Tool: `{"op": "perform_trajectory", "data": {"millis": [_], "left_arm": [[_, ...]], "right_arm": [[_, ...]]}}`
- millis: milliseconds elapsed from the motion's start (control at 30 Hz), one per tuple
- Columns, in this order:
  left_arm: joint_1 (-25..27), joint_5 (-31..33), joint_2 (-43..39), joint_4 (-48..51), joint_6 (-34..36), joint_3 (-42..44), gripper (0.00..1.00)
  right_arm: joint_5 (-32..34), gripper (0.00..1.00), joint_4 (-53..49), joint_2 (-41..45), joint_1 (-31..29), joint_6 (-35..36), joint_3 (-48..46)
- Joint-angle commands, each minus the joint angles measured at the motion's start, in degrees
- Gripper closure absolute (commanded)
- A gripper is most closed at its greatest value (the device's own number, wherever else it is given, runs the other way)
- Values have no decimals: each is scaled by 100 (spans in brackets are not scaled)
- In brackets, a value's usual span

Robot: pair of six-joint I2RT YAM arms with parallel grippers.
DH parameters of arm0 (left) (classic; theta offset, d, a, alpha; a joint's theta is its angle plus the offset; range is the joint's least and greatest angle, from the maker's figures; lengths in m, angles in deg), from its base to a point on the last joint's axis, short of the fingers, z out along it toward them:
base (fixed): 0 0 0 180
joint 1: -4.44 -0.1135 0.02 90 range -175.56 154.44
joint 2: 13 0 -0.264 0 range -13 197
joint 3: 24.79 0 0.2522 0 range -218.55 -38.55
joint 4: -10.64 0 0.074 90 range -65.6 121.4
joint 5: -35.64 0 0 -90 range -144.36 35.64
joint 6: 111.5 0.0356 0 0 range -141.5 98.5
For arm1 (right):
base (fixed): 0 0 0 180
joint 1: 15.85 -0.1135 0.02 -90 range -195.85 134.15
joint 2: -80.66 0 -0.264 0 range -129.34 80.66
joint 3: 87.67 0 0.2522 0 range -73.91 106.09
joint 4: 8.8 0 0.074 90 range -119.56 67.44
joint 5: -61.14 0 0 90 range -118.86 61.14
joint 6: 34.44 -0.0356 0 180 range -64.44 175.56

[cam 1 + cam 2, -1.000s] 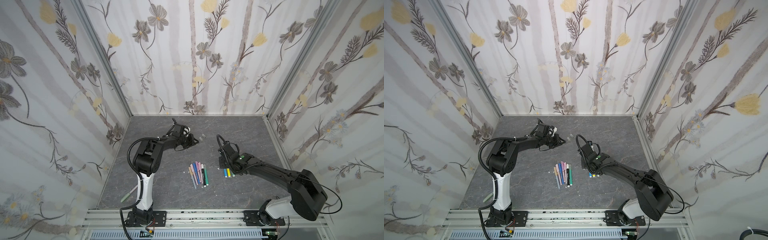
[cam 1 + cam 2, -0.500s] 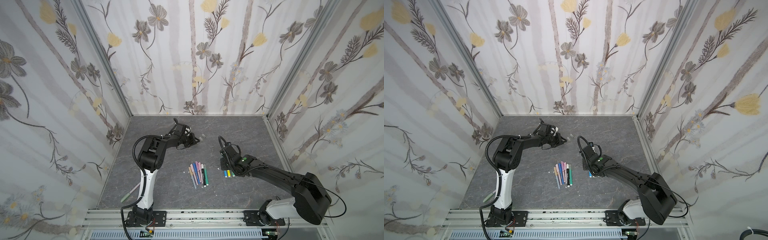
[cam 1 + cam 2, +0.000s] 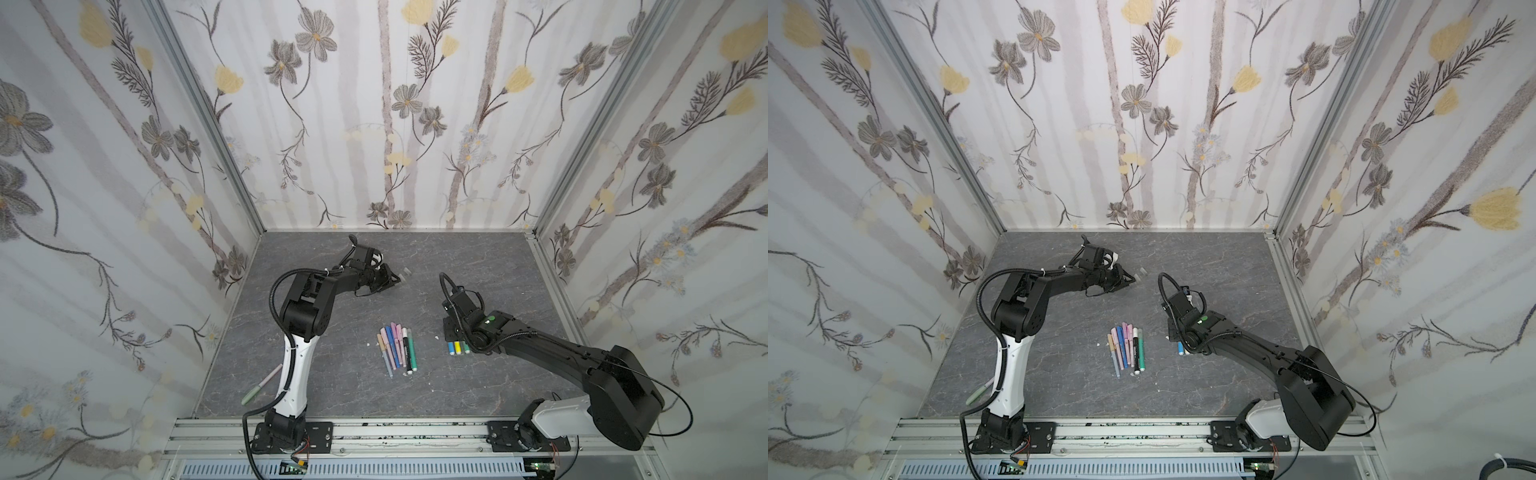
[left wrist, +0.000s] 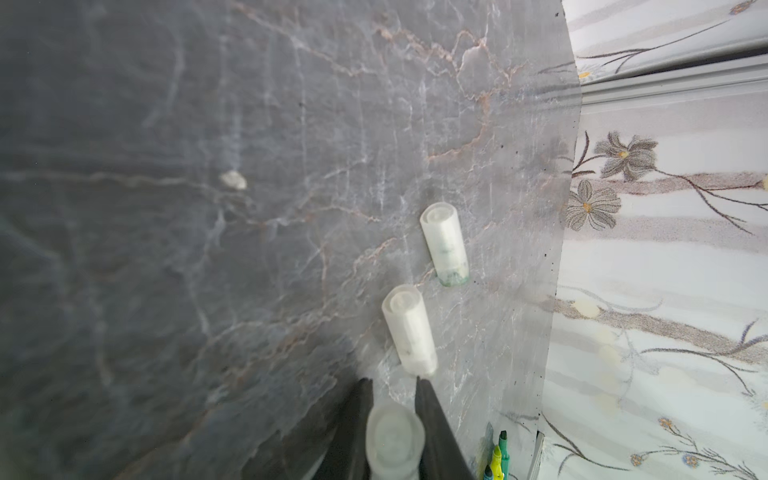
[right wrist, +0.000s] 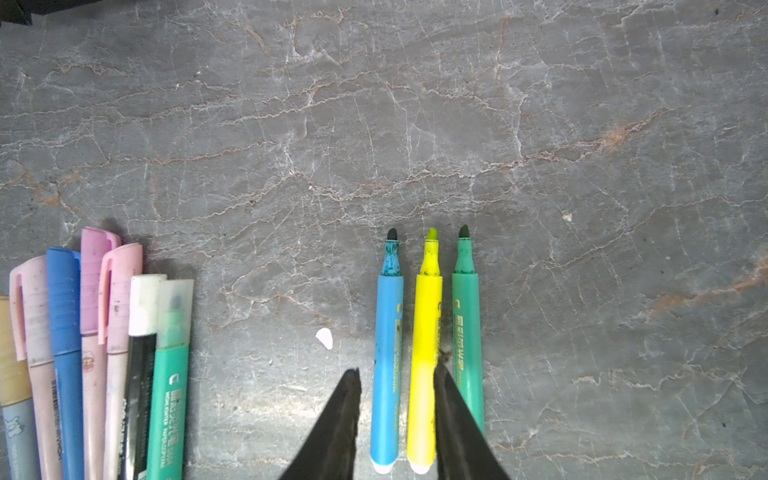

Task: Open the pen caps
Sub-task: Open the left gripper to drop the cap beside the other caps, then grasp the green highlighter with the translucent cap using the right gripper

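Observation:
At the back of the table my left gripper (image 3: 394, 281) (image 4: 392, 384) is shut on a frosted pen cap (image 4: 394, 440) that fills the gap between its fingers. Two more frosted pen caps (image 4: 444, 245) (image 4: 409, 330) lie loose just beyond the fingertips, the nearer one almost touching a finger; in a top view they are a pale speck (image 3: 406, 272). My right gripper (image 5: 397, 376) (image 3: 454, 332) stands open, low over three uncapped markers; its fingers straddle the blue marker (image 5: 388, 353) and the yellow marker (image 5: 424, 353), with the green marker (image 5: 467, 316) just outside.
A row of several capped pens (image 3: 395, 347) (image 5: 104, 353) lies at the table's middle, left of the right gripper. A lone green pen (image 3: 262, 388) rests by the left wall just left of the left arm's base. Small white scraps (image 5: 325, 337) (image 4: 232, 180) dot the grey marble-patterned surface.
The left arm's elbow has swung a little to the right while its gripper stayed by the loose caps. The right gripper has slid slightly toward the front over the three markers.

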Motion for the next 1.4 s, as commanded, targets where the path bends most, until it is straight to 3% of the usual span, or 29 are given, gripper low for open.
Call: {"op": "perform_trajectory", "data": {"millis": [0,533,800,1167,1367], "left_arm": [[4,34,18,38,-34,-14,77],[-29,45,-389,59,6,172,74],[-164,-11,-1671,194,329,1013,74],[-598,490,-3723,549,877,2836,73],[-879,588,-4225,630,1042,3374,73]], "right_arm": [[5,69,88,-6,8,72,7],[-198,69,173,104,-1,-3,-84],[-442,66,172,-437,-407,-158,347],[-610,62,33,-1590,-1147,-822,1039],[-749,62,33,-1926,-1221,-936,1190]]}}
